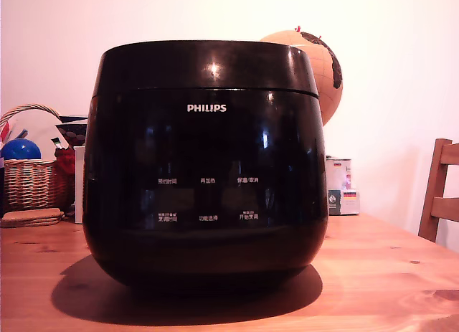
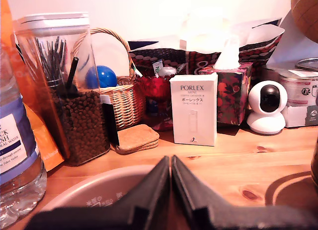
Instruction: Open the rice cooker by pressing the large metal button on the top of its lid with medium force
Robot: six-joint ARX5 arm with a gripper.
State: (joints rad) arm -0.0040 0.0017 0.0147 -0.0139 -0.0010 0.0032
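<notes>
While lid (image 1: 208,63) sits closed, end effector (image 2: 170,163) pinched together, elsewhere

A home, by the look of it: wooden counter (image 1: 387,274) cluttered with a wicker basket (image 2: 121,98), tissue box (image 2: 231,88), globe (image 1: 326,67) upper right, wooden chair (image 1: 439,192) at right edge.

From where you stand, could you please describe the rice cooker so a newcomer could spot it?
On the wooden table, front and centre in the exterior view, stands the rice cooker. It is glossy black and pot-shaped with a white PHILIPS logo, unlike the tan globe behind it.
</notes>
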